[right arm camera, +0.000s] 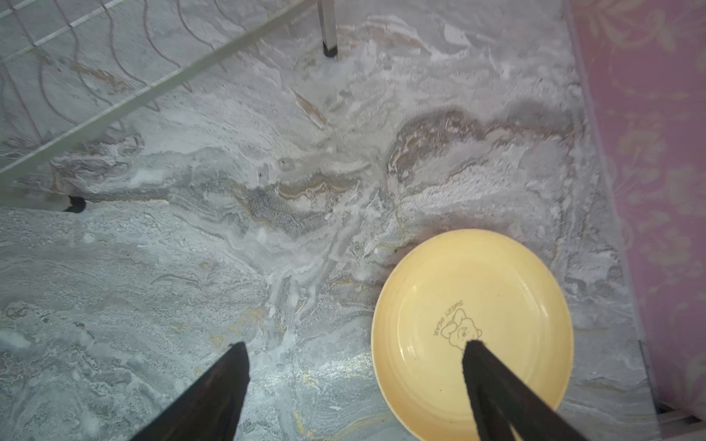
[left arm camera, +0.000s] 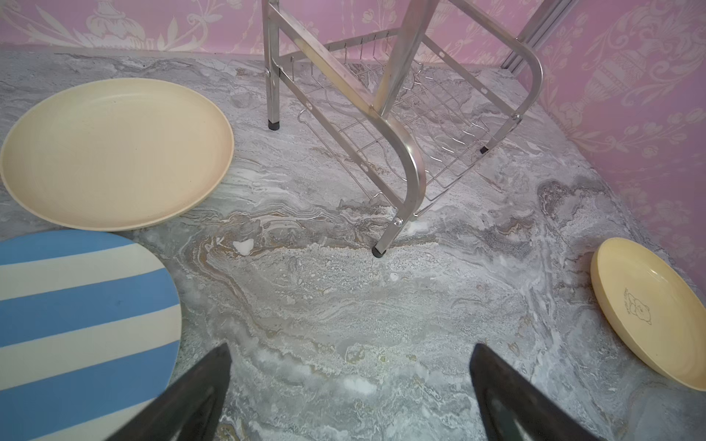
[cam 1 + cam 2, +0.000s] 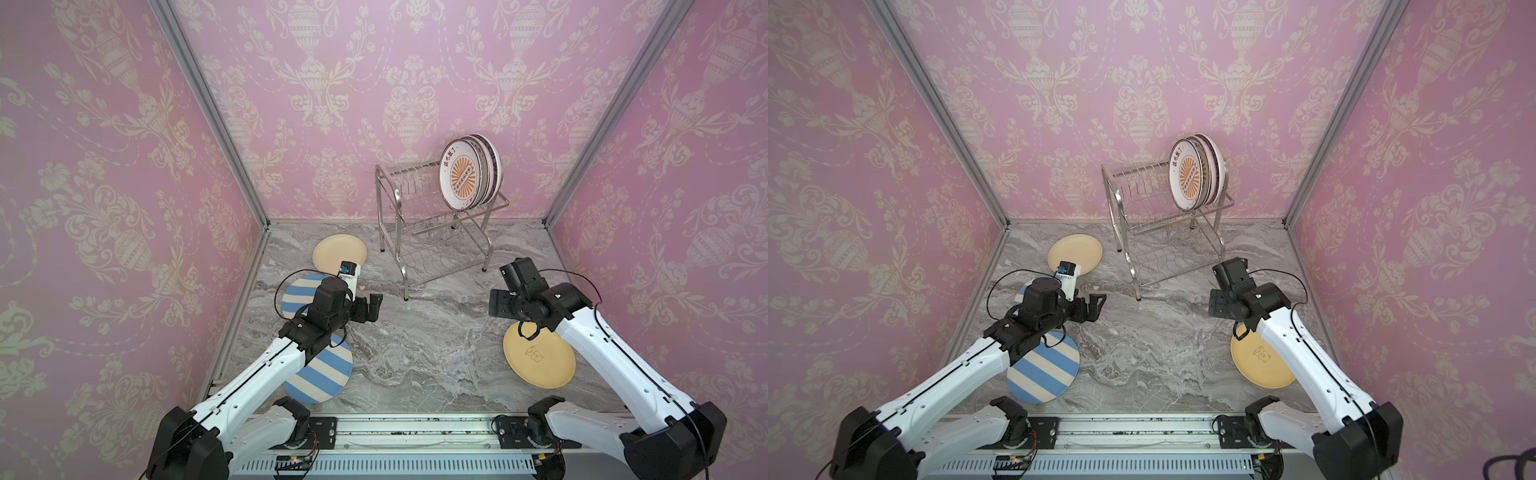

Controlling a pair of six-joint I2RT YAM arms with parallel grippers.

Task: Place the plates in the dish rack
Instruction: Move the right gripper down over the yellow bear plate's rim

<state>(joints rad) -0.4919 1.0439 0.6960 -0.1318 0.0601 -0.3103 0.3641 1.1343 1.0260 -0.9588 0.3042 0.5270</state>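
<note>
The dish rack [image 3: 440,253] [image 3: 1167,253] stands at the back with several plates upright at the right end of its upper tier, a sunburst plate [image 3: 461,174] in front. Flat on the table lie a cream plate [image 3: 338,251] [image 2: 114,152], two blue-striped plates [image 3: 297,293] [image 3: 328,370], both partly under my left arm, and a yellow bear-print plate [image 3: 540,361] [image 1: 470,305]. My left gripper [image 3: 372,307] [image 2: 349,355] hangs open and empty over bare table. My right gripper [image 3: 498,305] [image 1: 355,347] is open and empty above the yellow plate's left edge.
Pink patterned walls with metal corner posts [image 3: 208,104] close in three sides. The rack's black-footed legs [image 2: 378,250] stand between the two grippers. A rail [image 3: 395,432] carrying both arm bases runs along the front edge.
</note>
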